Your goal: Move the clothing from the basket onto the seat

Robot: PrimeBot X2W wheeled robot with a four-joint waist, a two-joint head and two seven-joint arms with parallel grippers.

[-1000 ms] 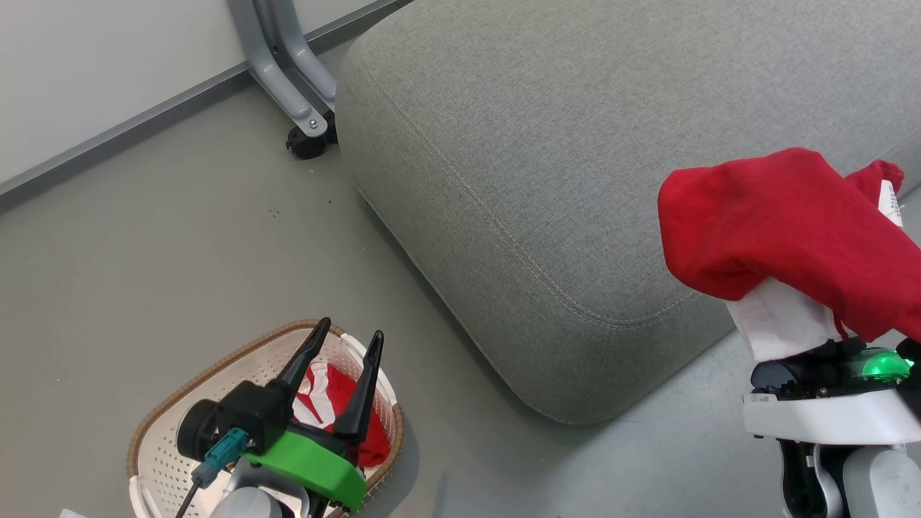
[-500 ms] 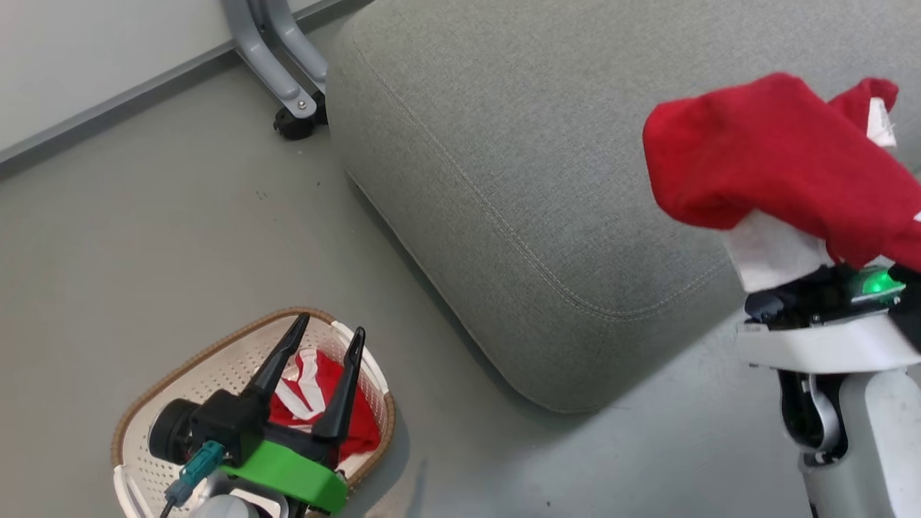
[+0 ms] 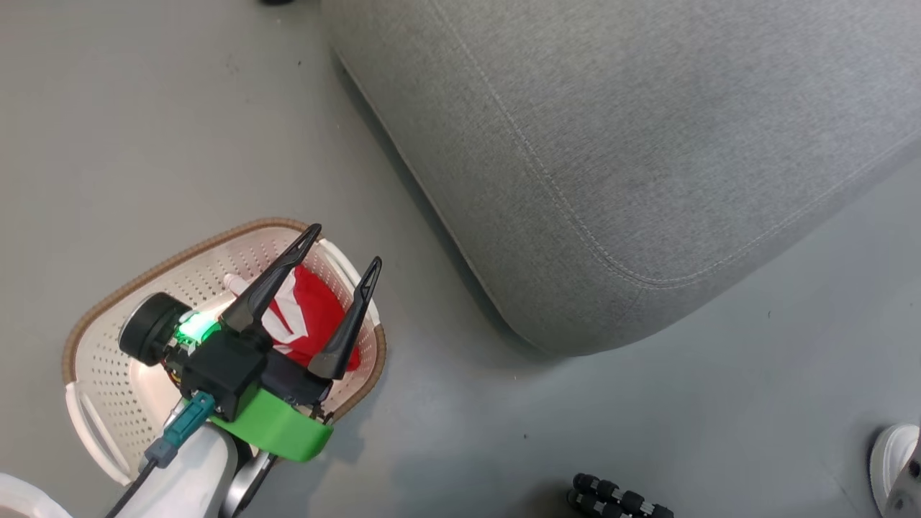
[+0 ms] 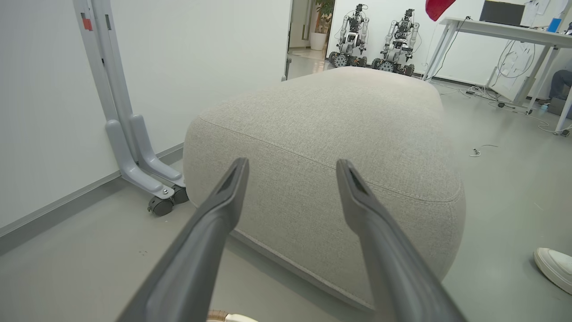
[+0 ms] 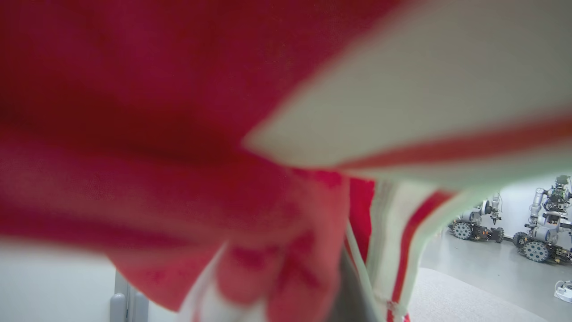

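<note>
The cream basket (image 3: 115, 439) with a brown rim stands on the floor at the lower left of the head view. One red clothing piece (image 3: 316, 316) with white stripes lies in its right end. My left gripper (image 3: 345, 246) hovers over it, open and holding nothing. In the left wrist view the left gripper (image 4: 291, 162) points at the grey seat (image 4: 339, 129), also seen in the head view (image 3: 647, 129). A second red garment (image 5: 147, 147) is draped over the right wrist camera, with a dark sliver of one finger (image 5: 351, 293) showing beneath. A corner of the red garment (image 4: 440, 6) hangs high above the seat.
A grey wheeled stand (image 4: 134, 156) stands against the white wall, left of the seat. A white shoe (image 4: 554, 268) rests on the floor to the right. Black rollers (image 3: 619, 500) show at the bottom edge. Parked robots (image 4: 380, 40) and a desk (image 4: 505, 31) stand beyond the seat.
The head camera has tilted down, shifting the whole picture. The right gripper with its red garment rose and left the head view. My left gripper stays open over the basket.
</note>
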